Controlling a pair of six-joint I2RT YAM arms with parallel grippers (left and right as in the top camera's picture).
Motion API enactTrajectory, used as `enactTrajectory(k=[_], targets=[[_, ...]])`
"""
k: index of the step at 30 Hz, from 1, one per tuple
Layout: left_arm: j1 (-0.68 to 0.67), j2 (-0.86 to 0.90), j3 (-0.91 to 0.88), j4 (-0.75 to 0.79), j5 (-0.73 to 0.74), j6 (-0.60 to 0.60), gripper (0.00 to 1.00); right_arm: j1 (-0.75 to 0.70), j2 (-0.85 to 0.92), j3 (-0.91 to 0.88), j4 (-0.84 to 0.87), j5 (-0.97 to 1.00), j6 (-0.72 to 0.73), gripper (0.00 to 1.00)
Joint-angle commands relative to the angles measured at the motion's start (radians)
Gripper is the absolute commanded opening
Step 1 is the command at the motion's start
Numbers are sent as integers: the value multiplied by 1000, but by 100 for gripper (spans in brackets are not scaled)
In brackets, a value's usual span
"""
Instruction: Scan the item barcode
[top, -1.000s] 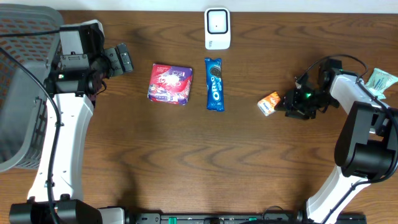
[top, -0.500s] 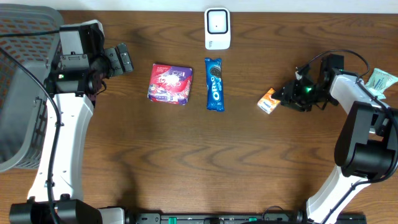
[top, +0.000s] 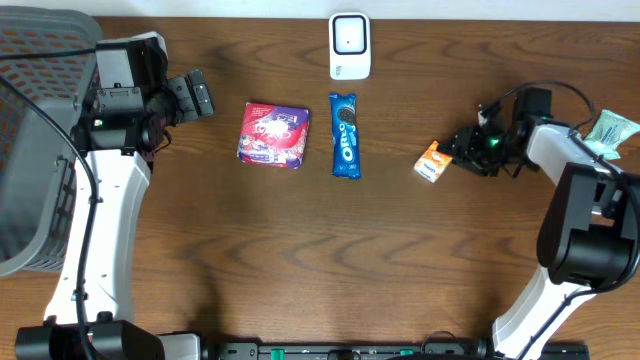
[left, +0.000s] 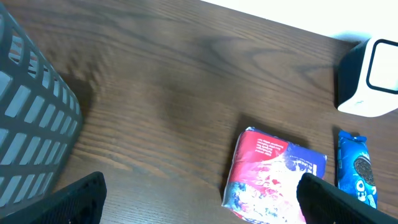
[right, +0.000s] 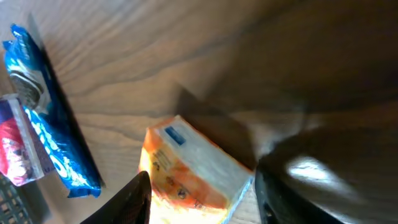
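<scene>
A small orange and white box (top: 433, 161) is off to the right of the table's middle, and my right gripper (top: 456, 158) is shut on it from the right. In the right wrist view the box (right: 193, 168) sits tilted between the two dark fingers (right: 134, 199), touching both. The white scanner (top: 349, 45) stands at the back centre, well away from the box. My left gripper (top: 200, 95) hangs open over the left of the table with nothing between its fingers (left: 81, 199).
A blue Oreo pack (top: 345, 135) and a red and purple packet (top: 273, 134) lie below the scanner (left: 370, 78). A dark mesh basket (top: 30, 150) fills the left edge. A green packet (top: 612, 128) lies at the far right.
My right gripper has swung toward the back of the table, and the orange box has shifted and turned a little with it. The left arm has not moved.
</scene>
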Motion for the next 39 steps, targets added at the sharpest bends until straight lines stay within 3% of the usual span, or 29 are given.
enactTrajectory(k=[1, 4, 9, 14, 24, 27, 39], targets=[[2, 7, -3, -3, -10, 3, 98, 39, 0, -48, 32, 12, 43, 50], [2, 7, -2, -3, -10, 3, 98, 55, 0, -61, 30, 62, 68, 44], [2, 7, -3, -3, -10, 3, 98, 53, -1, -61, 31, 48, 95, 2], [2, 7, -2, -3, -10, 3, 98, 51, -1, -61, 74, -109, 89, 1], [2, 7, -3, -3, -10, 3, 98, 52, -1, -61, 371, -758, 17, 1], [2, 7, -2, -3, -10, 3, 98, 56, -1, -61, 465, -927, -63, 1], [2, 7, -2, -3, -10, 3, 98, 108, -1, -61, 496, -925, -105, 1]])
